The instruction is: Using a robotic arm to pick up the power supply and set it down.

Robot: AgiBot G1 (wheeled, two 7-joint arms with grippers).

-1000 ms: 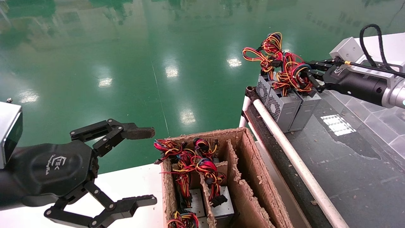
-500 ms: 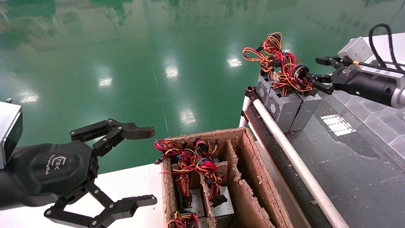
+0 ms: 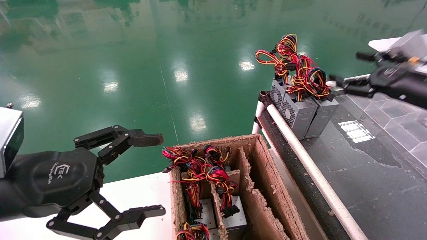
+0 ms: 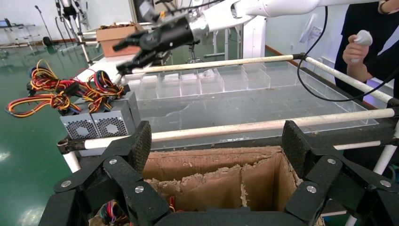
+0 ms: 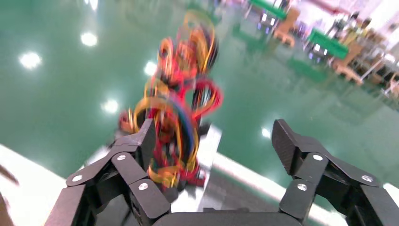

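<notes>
On the dark work surface [image 3: 367,173], the power supply [image 3: 323,115] stands set down — right gripper [image 3: 347,71] spread, empty, just beside it; left gripper [image 3: 146,175] parked open.

Glossy green floor [image 3: 133,66] w/ ceiling-light glare spots. Beside it, dark table [image 3: 373,173] edged by white pipe rail [image 3: 310,166]; clear trays [image 4: 211,82] at table's far side. White post [image 4: 254,35] beyond table.
</notes>
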